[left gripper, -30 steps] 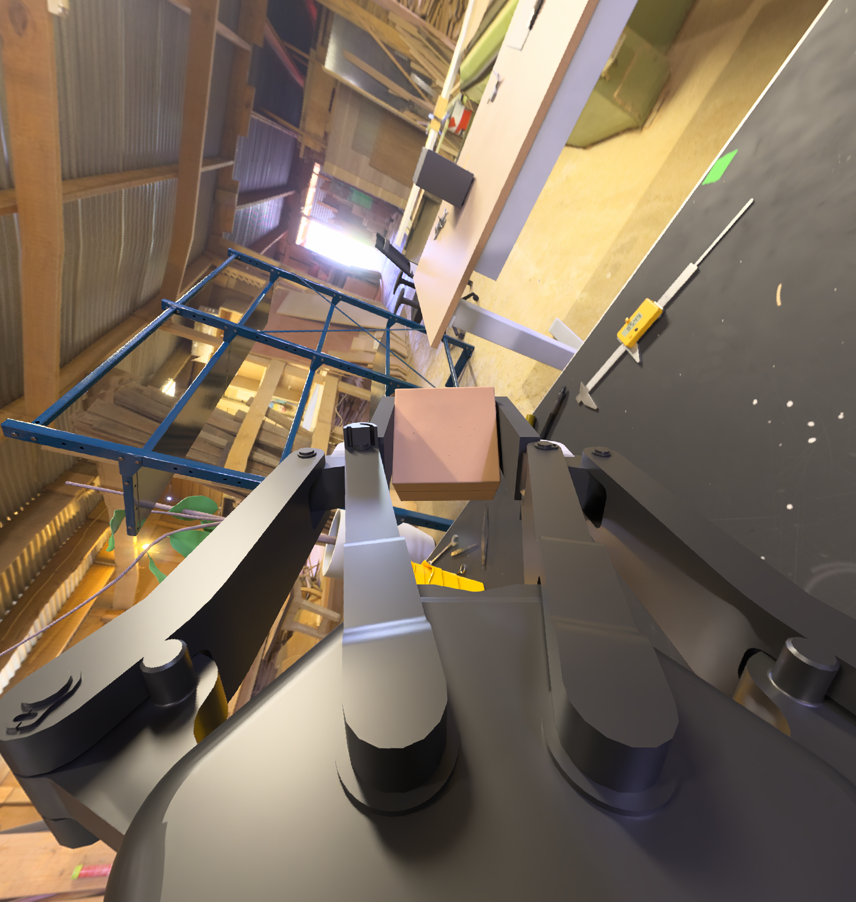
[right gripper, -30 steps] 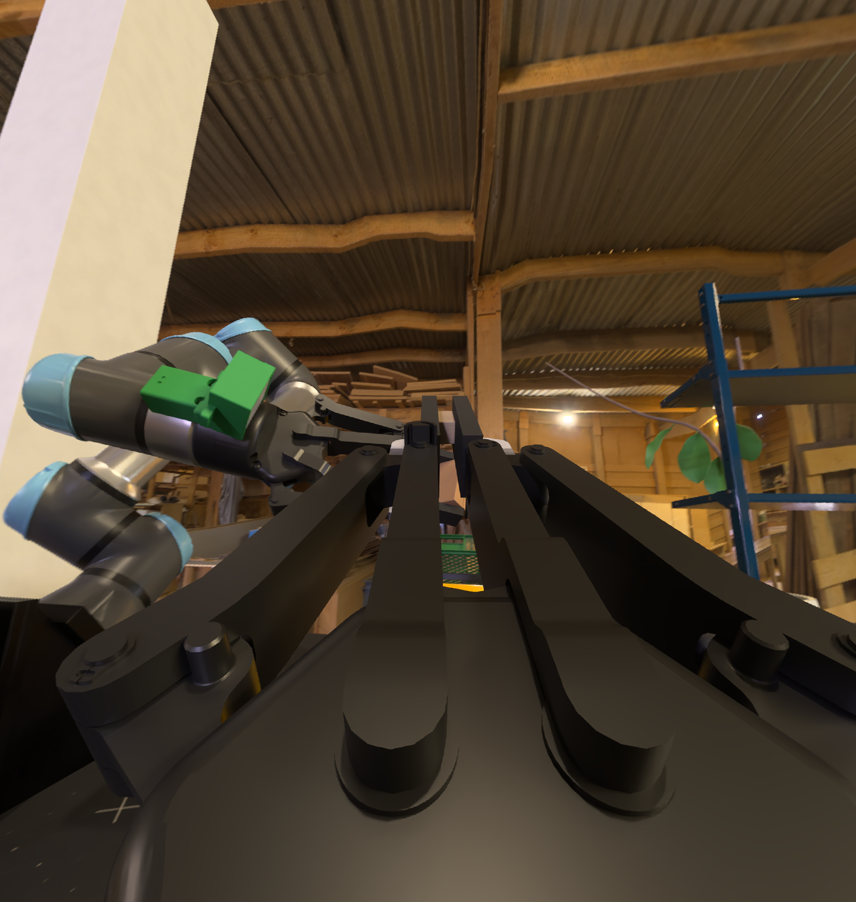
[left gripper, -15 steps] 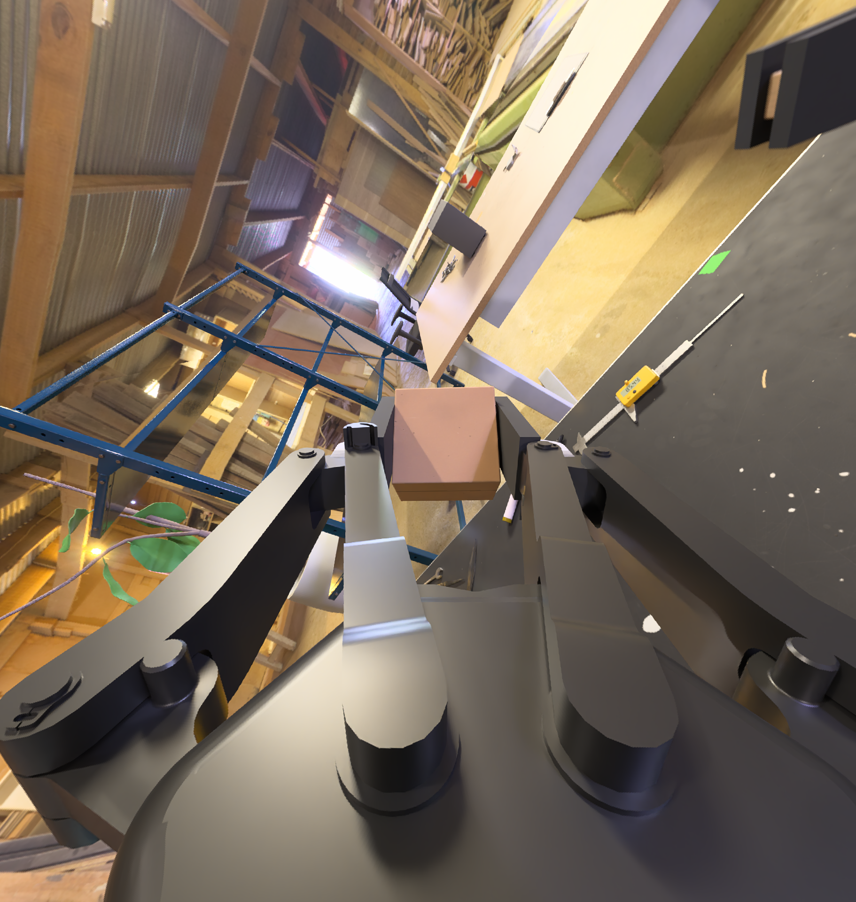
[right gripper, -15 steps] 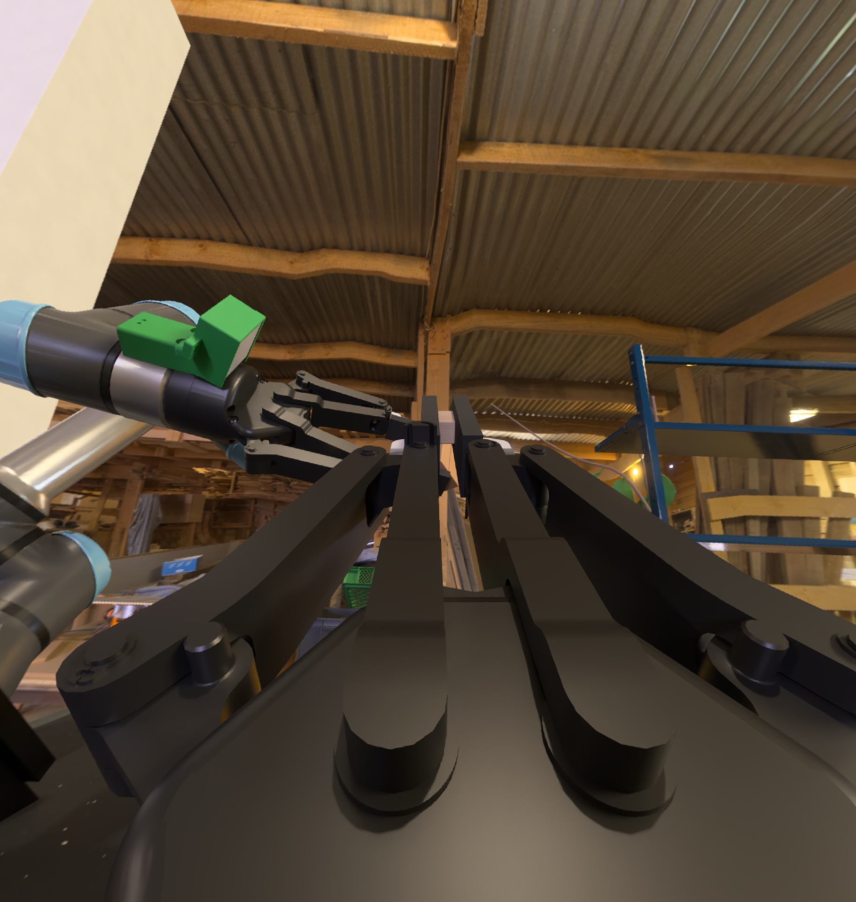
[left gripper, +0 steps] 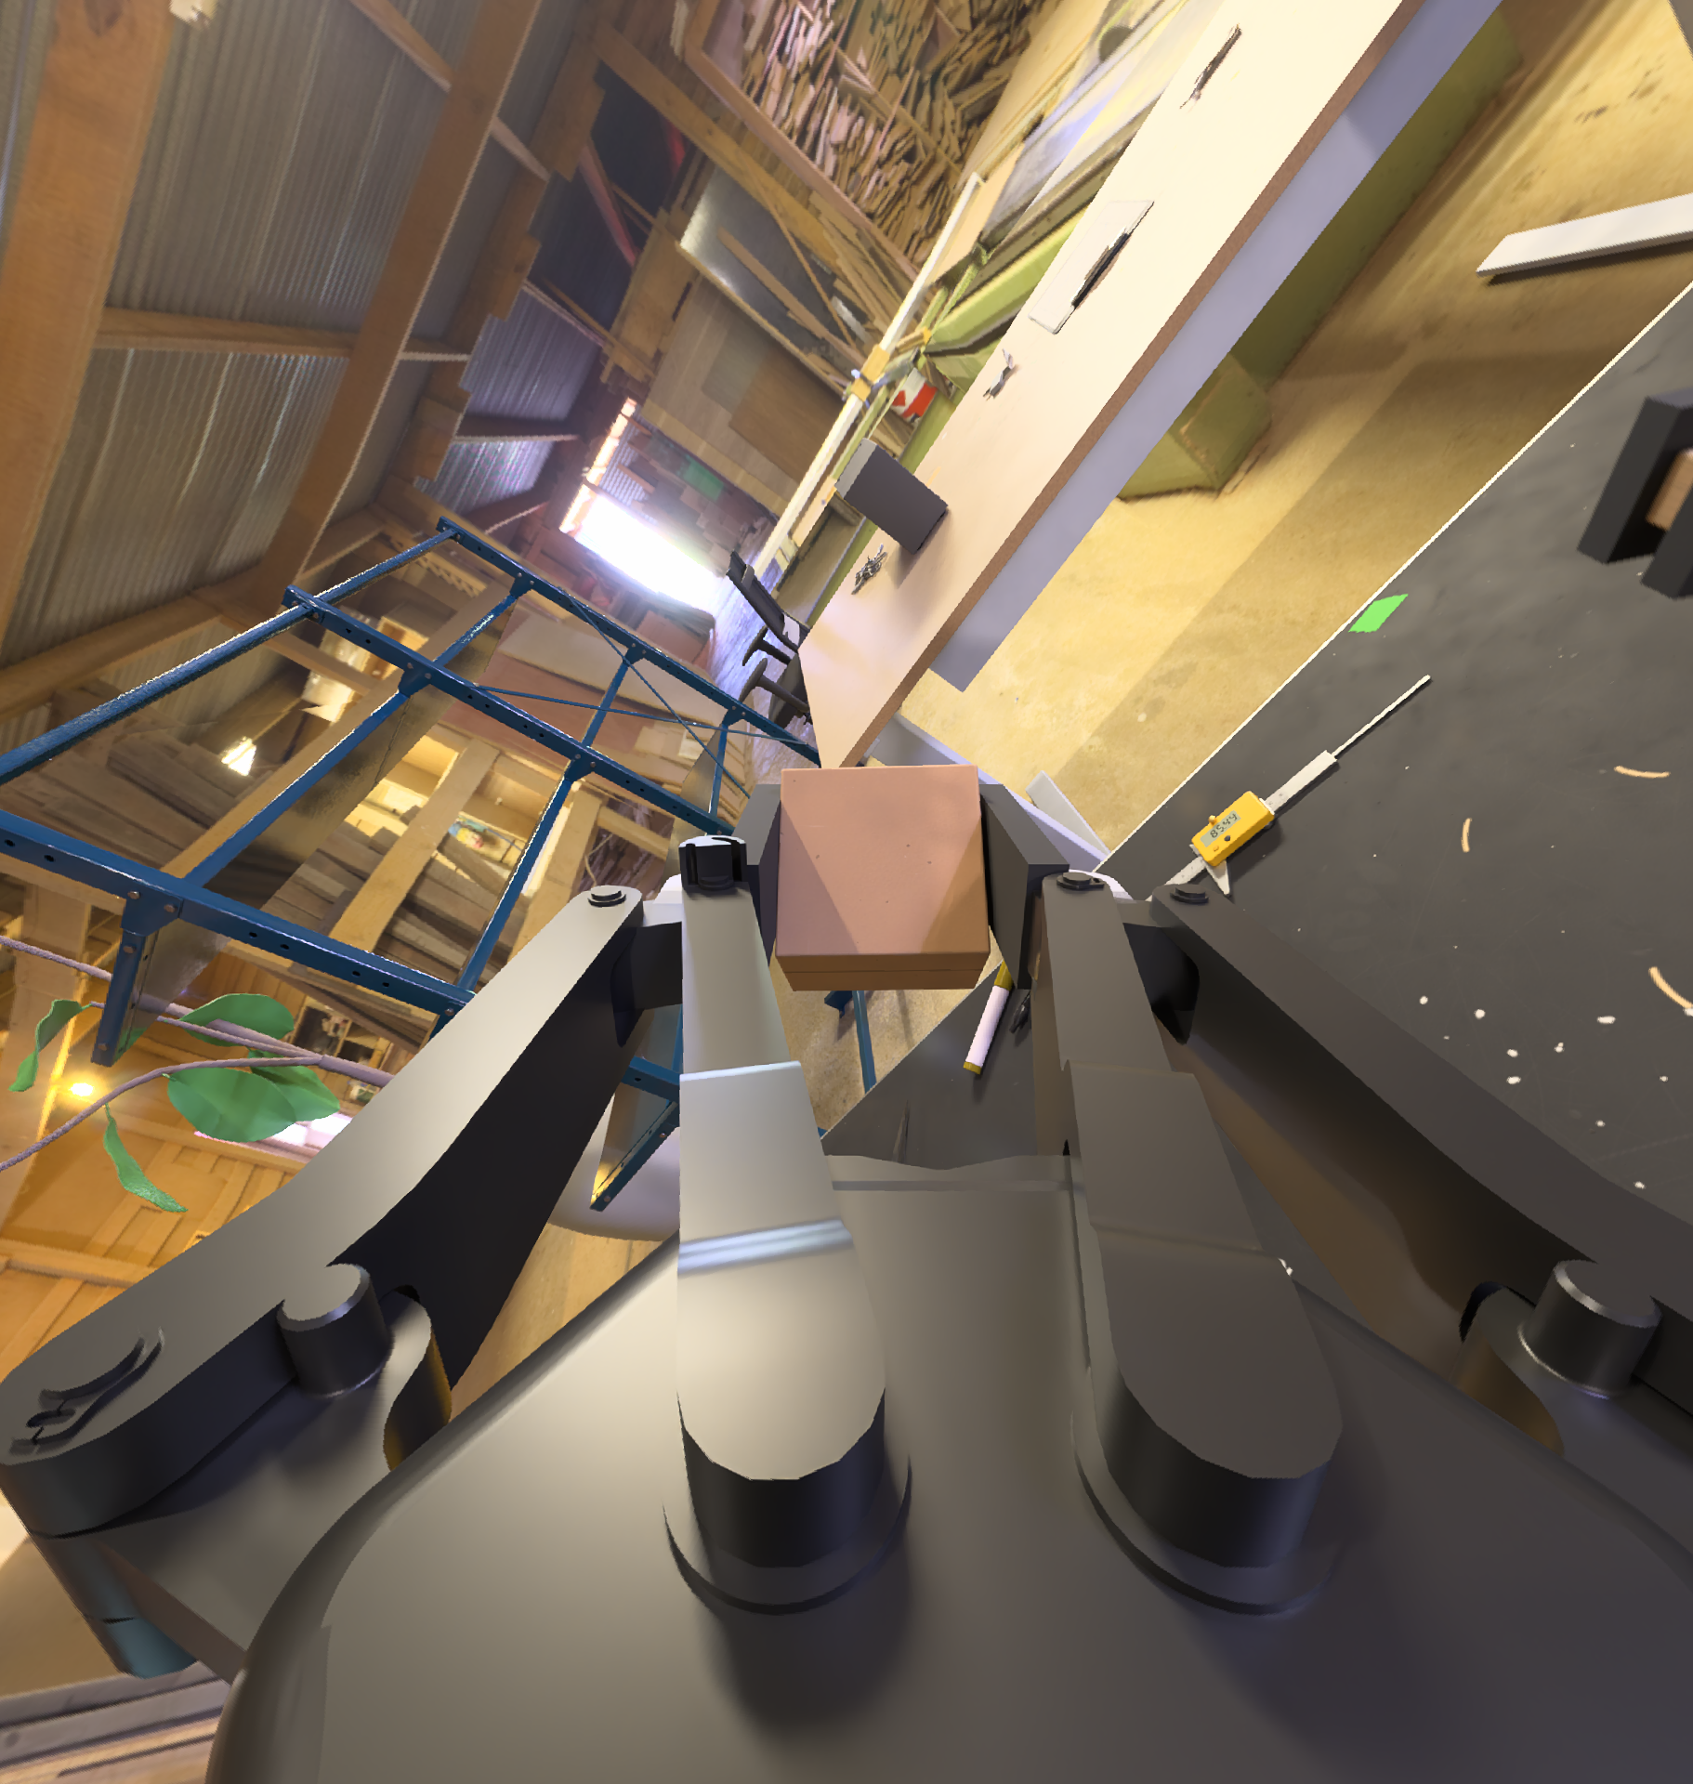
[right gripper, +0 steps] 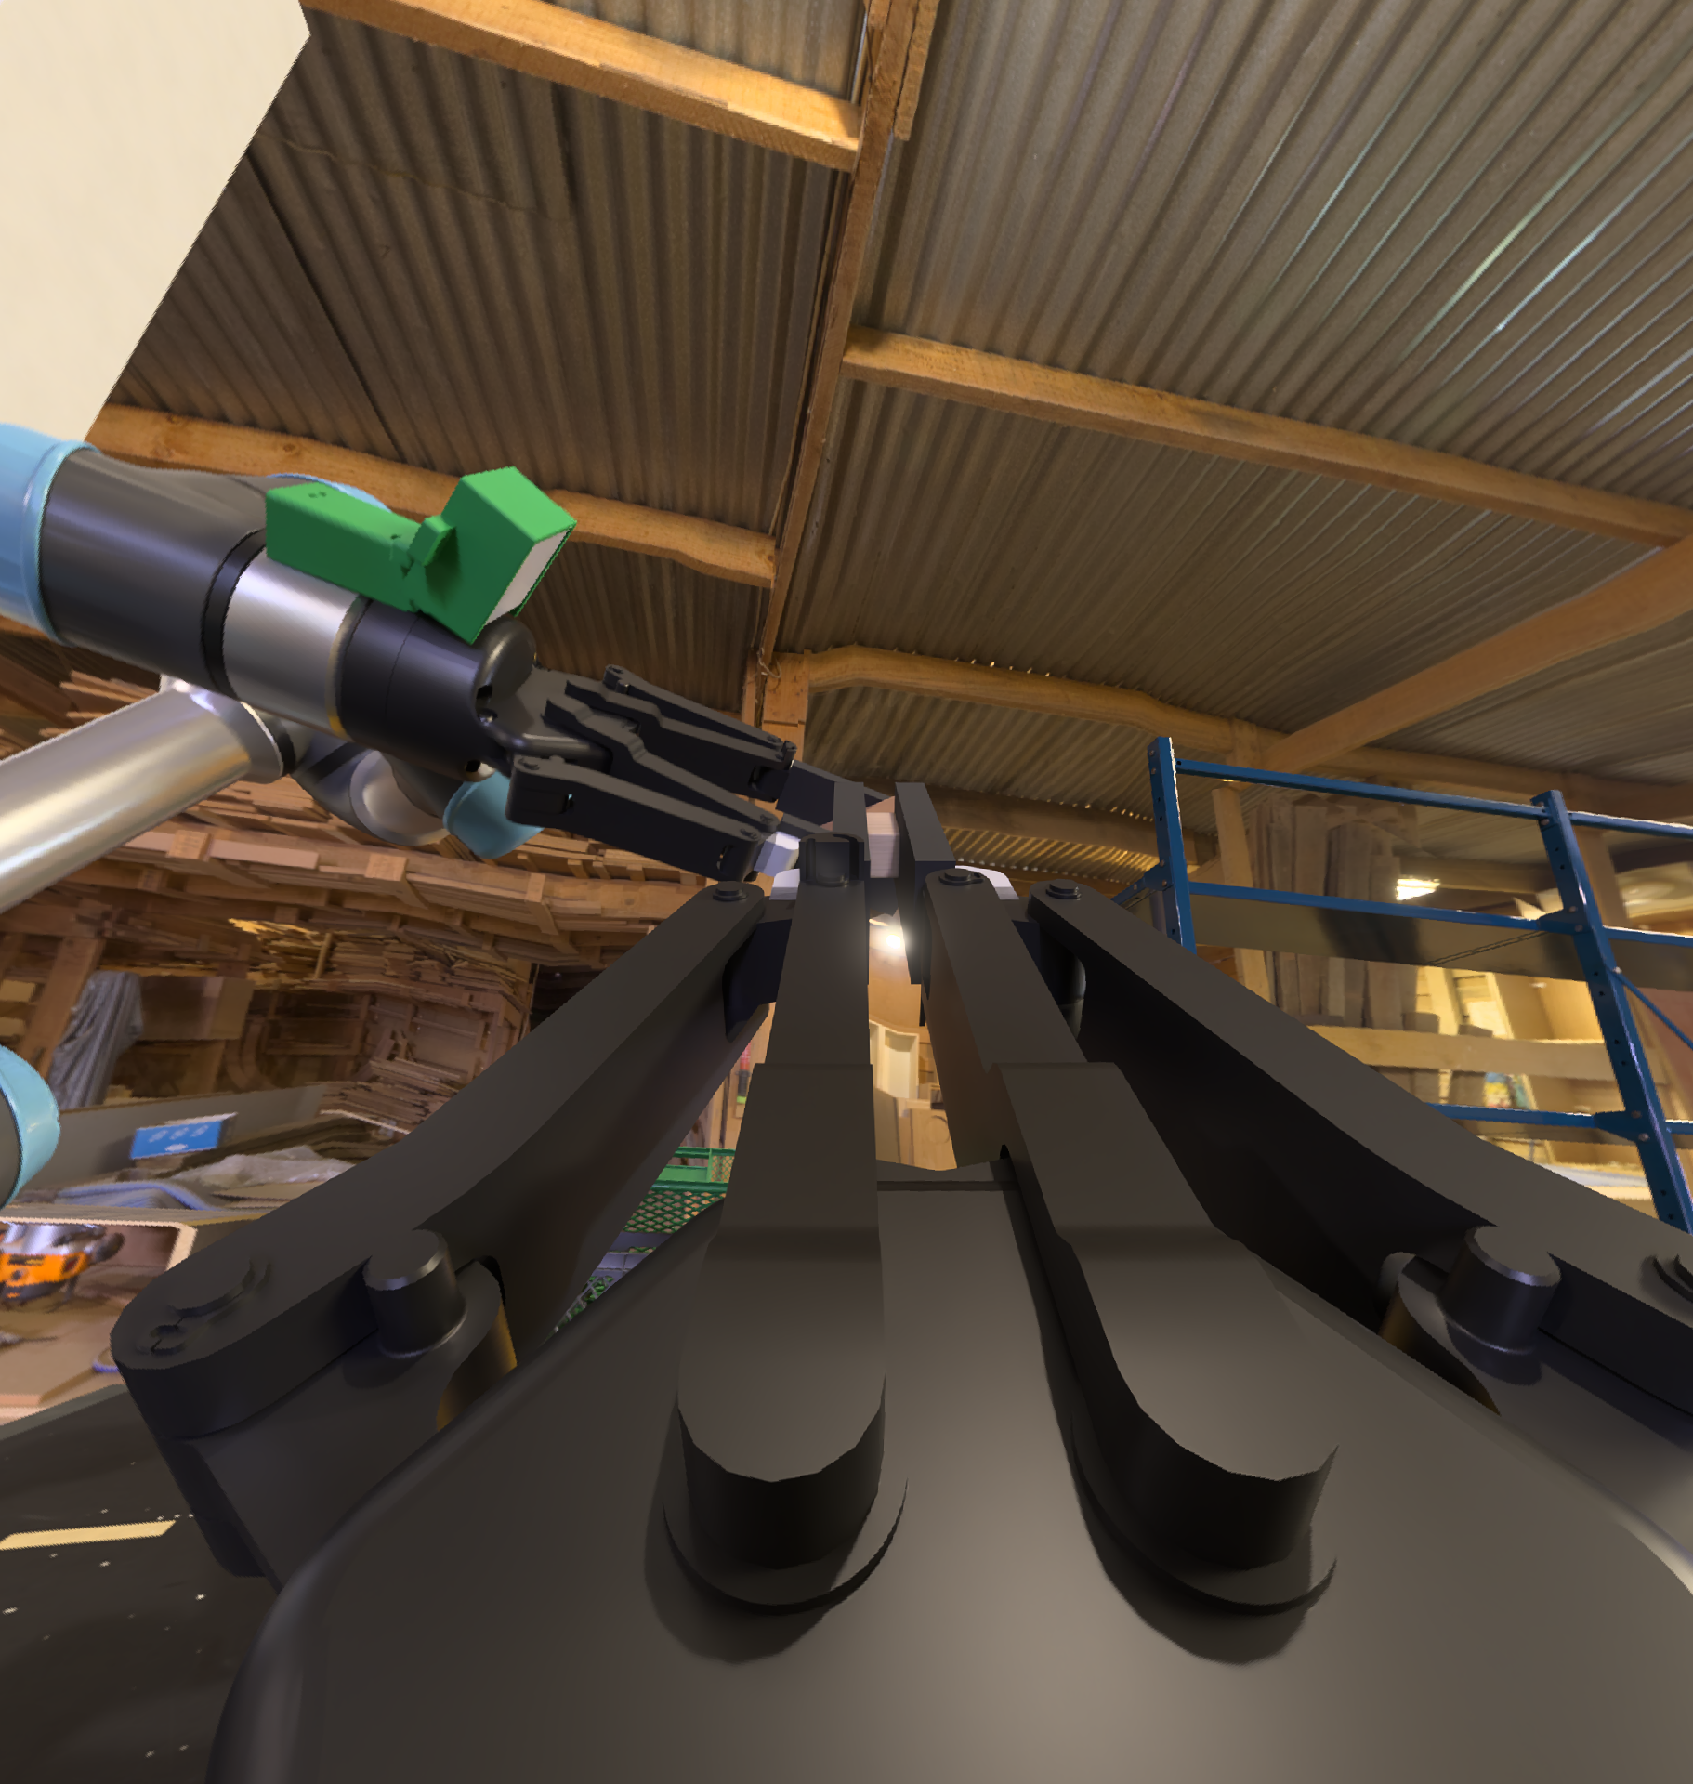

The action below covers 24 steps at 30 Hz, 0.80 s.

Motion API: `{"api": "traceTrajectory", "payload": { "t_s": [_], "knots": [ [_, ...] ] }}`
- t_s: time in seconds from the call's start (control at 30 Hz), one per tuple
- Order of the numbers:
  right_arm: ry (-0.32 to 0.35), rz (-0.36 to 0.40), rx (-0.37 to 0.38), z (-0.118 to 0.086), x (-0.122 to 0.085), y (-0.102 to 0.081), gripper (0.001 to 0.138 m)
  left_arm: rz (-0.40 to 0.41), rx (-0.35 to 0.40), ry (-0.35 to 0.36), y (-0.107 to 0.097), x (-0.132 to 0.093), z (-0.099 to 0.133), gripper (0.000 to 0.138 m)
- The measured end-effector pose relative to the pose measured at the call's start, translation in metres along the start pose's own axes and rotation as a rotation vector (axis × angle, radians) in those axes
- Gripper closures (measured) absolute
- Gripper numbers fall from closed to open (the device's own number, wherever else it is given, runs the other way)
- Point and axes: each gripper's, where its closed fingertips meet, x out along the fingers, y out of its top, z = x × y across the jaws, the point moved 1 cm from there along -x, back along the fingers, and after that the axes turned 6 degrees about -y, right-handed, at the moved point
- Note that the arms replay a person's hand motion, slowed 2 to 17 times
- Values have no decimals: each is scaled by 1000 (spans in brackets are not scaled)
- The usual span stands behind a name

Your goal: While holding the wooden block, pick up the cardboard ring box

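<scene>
My left gripper [left gripper: 886, 825] is shut on the cardboard ring box [left gripper: 872, 888], a brown square box with a lid seam, and holds it in the air beyond the black table's edge. My right gripper [right gripper: 879, 821] is nearly closed on a small pale wooden block [right gripper: 881, 838] at its fingertips and points up toward the roof. The left gripper [right gripper: 650, 772] also shows in the right wrist view, reaching in close beside my right fingertips. In the left wrist view the right gripper's dark fingers [left gripper: 1634, 483] hold the block [left gripper: 1678, 483] at the right edge.
The black table [left gripper: 1451, 1014] carries a yellow caliper [left gripper: 1229, 830], a white marker pen [left gripper: 987, 1023], a green patch [left gripper: 1378, 613] and pale specks. A blue metal rack [right gripper: 1596, 965] stands to the left in the left wrist view. A long beige board [left gripper: 1065, 386] lies beyond the table.
Both grips hold as before. The left view has swung, showing more table and the right gripper. The right view has tilted up, and the left arm has come closer to it.
</scene>
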Motion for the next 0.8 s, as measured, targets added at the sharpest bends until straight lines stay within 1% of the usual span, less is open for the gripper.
{"api": "traceTrajectory", "payload": {
  "t_s": [0.2, 0.37, 0.57, 0.8],
  "knots": [
    [-7, 1, -52, -13, -1, -6, 130, 11, -12, -8, 8, -1, -5, 87],
    [-8, 13, -74, -22, -2, -8, 130, 17, -15, -12, 13, -2, -7, 87],
    [-2, 23, -67, -30, -3, -10, 130, 16, -6, -10, 19, -2, -8, 87],
    [14, 10, -41, -40, -4, -14, 130, 12, 2, -14, 23, 0, -7, 87]
  ]
}}
